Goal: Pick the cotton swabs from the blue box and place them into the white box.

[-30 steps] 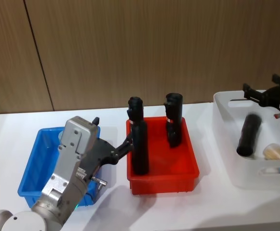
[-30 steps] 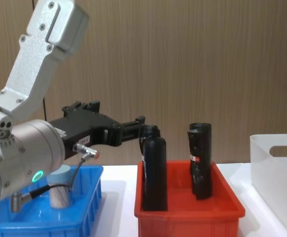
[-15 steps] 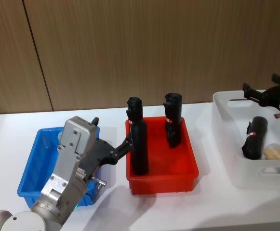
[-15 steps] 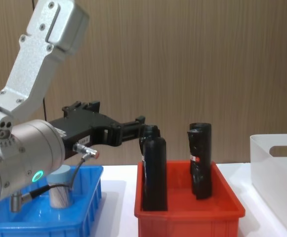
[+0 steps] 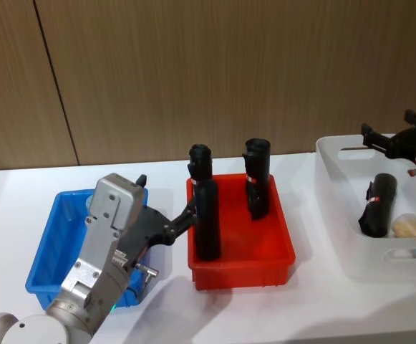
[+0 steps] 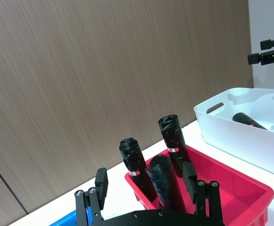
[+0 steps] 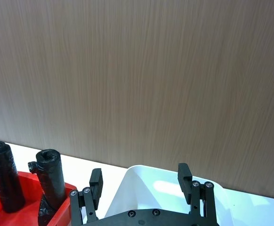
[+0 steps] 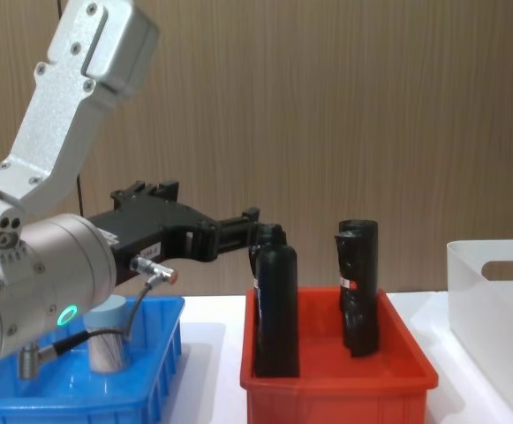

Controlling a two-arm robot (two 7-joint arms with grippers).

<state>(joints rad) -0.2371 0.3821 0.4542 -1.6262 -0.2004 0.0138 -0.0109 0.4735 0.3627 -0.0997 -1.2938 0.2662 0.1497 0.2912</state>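
You see a glossy plastic blue box (image 5: 44,247), a smooth white box (image 5: 336,215), a matt wood-grain wall (image 5: 193,72).

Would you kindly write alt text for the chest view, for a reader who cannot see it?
The left gripper reaches from over the blue box, where a cotton swab jar stands, towards the red bin of upright black rolls. The white box is at the right edge.

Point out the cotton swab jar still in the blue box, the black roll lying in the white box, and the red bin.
cotton swab jar (image 8: 108,343), chest view, clear side wall under the lid
black roll (image 5: 378,206), head view, middle of its body
red bin (image 5: 243,274), head view, front outer wall
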